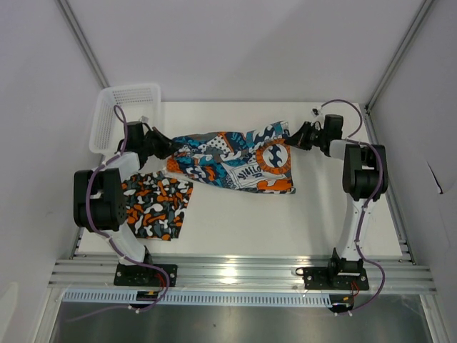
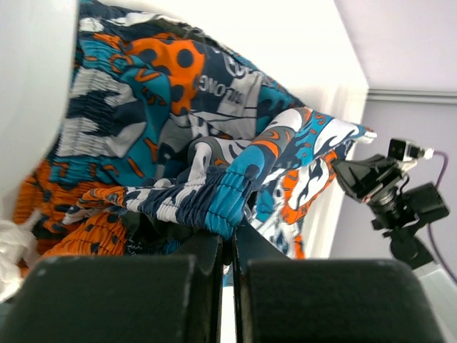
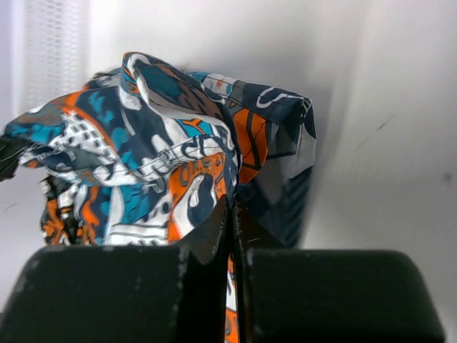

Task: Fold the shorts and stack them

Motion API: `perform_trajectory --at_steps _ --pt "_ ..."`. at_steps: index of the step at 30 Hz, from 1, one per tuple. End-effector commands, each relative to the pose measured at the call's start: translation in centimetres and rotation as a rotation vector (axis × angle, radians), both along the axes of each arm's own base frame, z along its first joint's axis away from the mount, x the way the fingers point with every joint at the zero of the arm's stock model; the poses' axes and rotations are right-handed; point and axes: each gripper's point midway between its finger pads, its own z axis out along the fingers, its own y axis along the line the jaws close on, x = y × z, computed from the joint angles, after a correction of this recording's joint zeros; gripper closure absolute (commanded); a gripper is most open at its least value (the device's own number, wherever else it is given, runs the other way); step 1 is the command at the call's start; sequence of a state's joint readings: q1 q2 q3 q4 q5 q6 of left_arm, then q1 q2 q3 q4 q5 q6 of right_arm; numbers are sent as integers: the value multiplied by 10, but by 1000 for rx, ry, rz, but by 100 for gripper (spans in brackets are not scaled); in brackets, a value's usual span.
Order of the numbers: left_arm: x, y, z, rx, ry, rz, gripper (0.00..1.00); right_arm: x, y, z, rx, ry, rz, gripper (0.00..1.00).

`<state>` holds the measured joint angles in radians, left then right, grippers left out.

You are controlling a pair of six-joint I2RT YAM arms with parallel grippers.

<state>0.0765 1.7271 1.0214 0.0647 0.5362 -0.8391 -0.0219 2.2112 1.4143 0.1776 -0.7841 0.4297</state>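
The left pincer [image 1: 158,143], at the upper left of the top view, is pinched tight on one end of the teal-blue shorts [image 1: 235,161]. The right pincer [image 1: 291,136], at the upper right, is pinched tight on the other end. The shorts stretch between them across the upper middle and droop toward the table [image 1: 300,221]. The camouflage shorts [image 1: 153,204] lie at the lower left, below the white basket [image 1: 107,121]. To do this step well, I think both pincers should pull gently apart, move together, and lay the cloth down smooth. A hard tug could let a corner slip out.
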Motion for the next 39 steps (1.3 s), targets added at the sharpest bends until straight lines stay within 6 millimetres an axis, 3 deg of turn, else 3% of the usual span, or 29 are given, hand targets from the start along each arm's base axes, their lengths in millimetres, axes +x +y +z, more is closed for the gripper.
perform_trajectory --at_steps 1,3,4,8,14,19,24,33,39 --pt "2 -5 50 -52 -119 -13 100 2 0 86 64 -238 17 100" --pt "-2 -9 64 -60 -149 -20 100 -10 2 88 76 -248 31 100" --pt "-4 -10 66 -56 -148 -20 100 -16 3 99 82 -269 37 99" --pt "-8 -11 75 -60 -151 -17 100 -39 14 96 79 -248 72 100" --pt "-7 -20 97 -139 -171 -47 100 -68 19 79 63 -205 86 100" --pt "-9 -23 99 -169 -156 -53 100 -76 21 59 67 -144 94 89" --pt "-11 -19 82 -131 -125 -41 100 -72 21 49 85 -125 85 71" --pt "-6 -19 64 -112 -89 -56 100 -45 24 54 117 -116 95 63" --pt "-2 -17 64 -87 -93 -64 100 -23 21 46 125 -91 66 49"
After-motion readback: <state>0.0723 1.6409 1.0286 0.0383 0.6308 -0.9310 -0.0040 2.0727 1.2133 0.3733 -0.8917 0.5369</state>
